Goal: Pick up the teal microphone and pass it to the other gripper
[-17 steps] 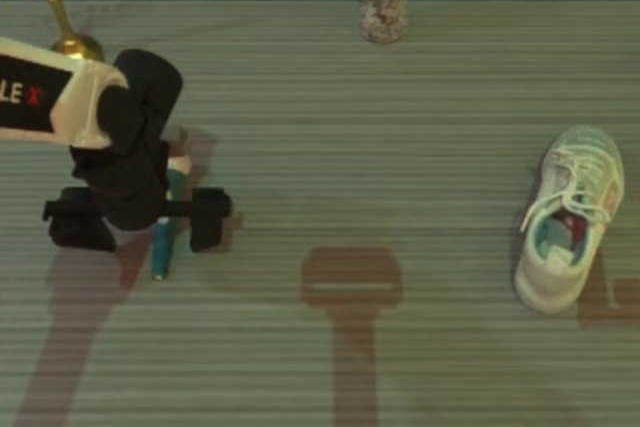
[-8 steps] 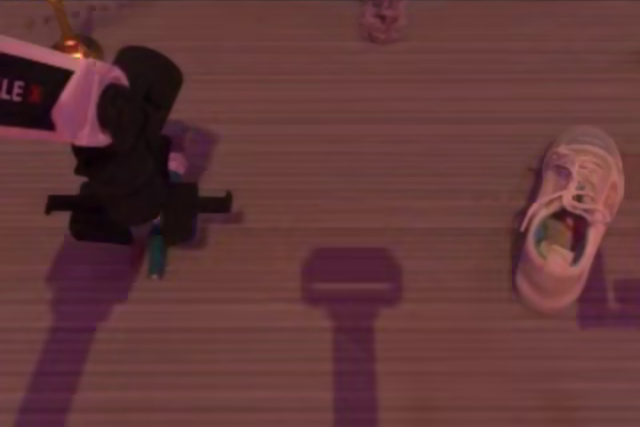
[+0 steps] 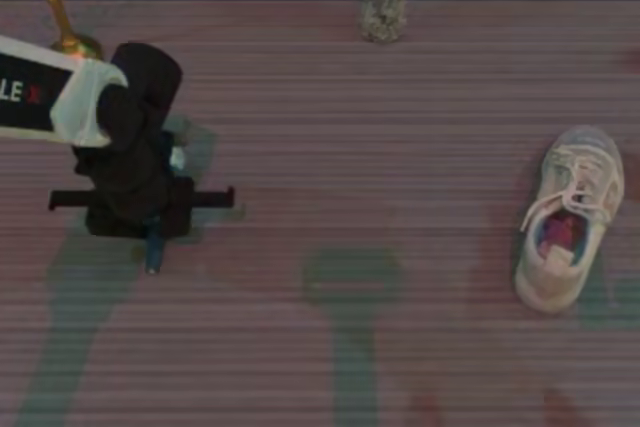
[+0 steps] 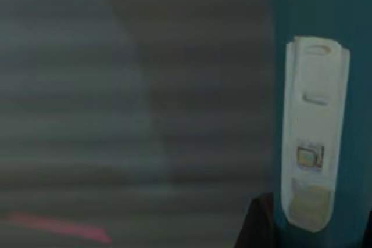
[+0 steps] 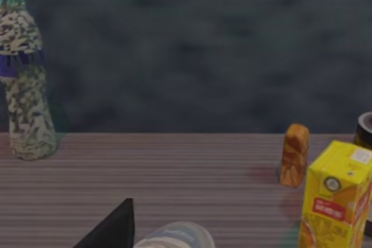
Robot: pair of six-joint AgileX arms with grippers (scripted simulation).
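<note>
The left tool [image 3: 150, 215] sits over the teal microphone [image 3: 153, 250] at the table's [image 3: 350, 127] left, sneaker [image 3: 567, 217] far right.

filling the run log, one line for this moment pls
left gripper shut on teal microphone, table's left | right arm: out of top view | handover: not yet done

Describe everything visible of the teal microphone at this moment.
The teal microphone lies on the table's left side, mostly hidden beneath the left gripper, whose fingers have closed in on its handle. Only the slim teal handle end pokes out below the gripper, and a bit of pale head shows above. The left wrist view shows its smooth teal body with a white switch panel.
</note>
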